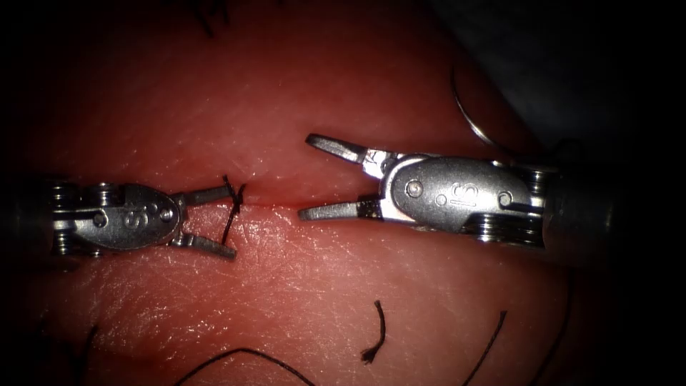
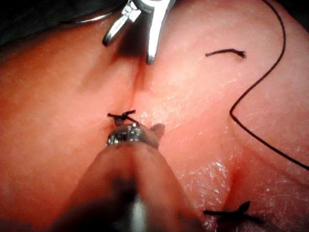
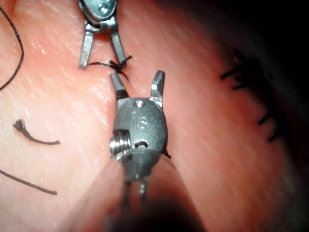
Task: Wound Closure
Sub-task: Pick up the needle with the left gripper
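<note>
Endoscope view. The tissue (image 1: 343,93) carries a horizontal cut (image 1: 275,201) running between the two tools. The left pincer (image 1: 229,221) enters from 9 o'clock; its jaws stand open in a narrow V and hold nothing, straddling a tied stitch (image 1: 232,207) of dark thread that crosses the cut. The upper jaw lies against the knot; whether it touches cannot be told. The right pincer (image 1: 309,176) enters from 3 o'clock, its jaws spread wide, one above the cut and one along it, holding nothing.

The curved needle (image 1: 468,111) lies free on the tissue at 1 o'clock, beyond the right tool's wrist, gripped by neither tool; whether its tip enters the tissue cannot be told. A short cut end of thread (image 1: 377,332) rests at 6 o'clock, with a long thread (image 1: 243,354) curving at 7 o'clock.

Left wrist view: the same stitch (image 2: 123,116) sits just beyond the left tool's tip, and the open right pincer (image 2: 128,50) faces it.

Right wrist view: the right pincer (image 3: 137,82) is open just short of the stitch (image 3: 118,64), with the open left pincer (image 3: 101,60) beyond it.
</note>
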Controlling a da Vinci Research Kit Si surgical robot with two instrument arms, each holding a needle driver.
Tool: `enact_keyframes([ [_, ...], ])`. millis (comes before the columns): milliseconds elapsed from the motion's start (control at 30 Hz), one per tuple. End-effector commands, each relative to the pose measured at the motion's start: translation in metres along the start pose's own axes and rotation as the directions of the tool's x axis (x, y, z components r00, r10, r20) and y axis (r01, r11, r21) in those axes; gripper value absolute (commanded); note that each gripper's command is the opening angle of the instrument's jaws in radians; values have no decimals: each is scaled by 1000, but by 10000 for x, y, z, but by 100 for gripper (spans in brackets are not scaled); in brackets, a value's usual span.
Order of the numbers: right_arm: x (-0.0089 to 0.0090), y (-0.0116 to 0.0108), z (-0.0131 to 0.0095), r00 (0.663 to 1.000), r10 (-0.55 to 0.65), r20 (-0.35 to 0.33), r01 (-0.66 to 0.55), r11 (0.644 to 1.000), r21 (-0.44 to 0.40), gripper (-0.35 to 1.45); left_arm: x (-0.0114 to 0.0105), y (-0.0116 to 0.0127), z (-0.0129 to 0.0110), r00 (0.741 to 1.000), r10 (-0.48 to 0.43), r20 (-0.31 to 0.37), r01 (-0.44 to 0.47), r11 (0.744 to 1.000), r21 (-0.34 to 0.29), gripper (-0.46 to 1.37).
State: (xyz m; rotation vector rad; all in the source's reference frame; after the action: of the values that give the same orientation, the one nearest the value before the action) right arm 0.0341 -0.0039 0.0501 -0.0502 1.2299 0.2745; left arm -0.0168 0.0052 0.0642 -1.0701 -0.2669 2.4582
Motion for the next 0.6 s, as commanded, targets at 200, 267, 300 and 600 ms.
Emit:
enact_keyframes([
  [200, 0, 0, 0, 1000, 0, 0, 0, 1000, 3, 113, 4, 0, -4, 1000, -3, -2, 3, 1000, 1, 49],
  [267, 0, 0, 0, 1000, -6, 0, 6, 1000, 4, 113, 7, 0, -7, 1000, -6, -8, 6, 1000, 2, 48],
  [300, 0, 0, -1, 1000, -6, -1, 6, 1000, 4, 113, 10, 1, -11, 1000, -9, -11, 9, 1000, 0, 46],
  [600, -10, 5, -9, 1000, -12, -5, 12, 1000, 11, 112, 41, 0, -37, 999, -31, -37, 31, 999, 12, 44],
])
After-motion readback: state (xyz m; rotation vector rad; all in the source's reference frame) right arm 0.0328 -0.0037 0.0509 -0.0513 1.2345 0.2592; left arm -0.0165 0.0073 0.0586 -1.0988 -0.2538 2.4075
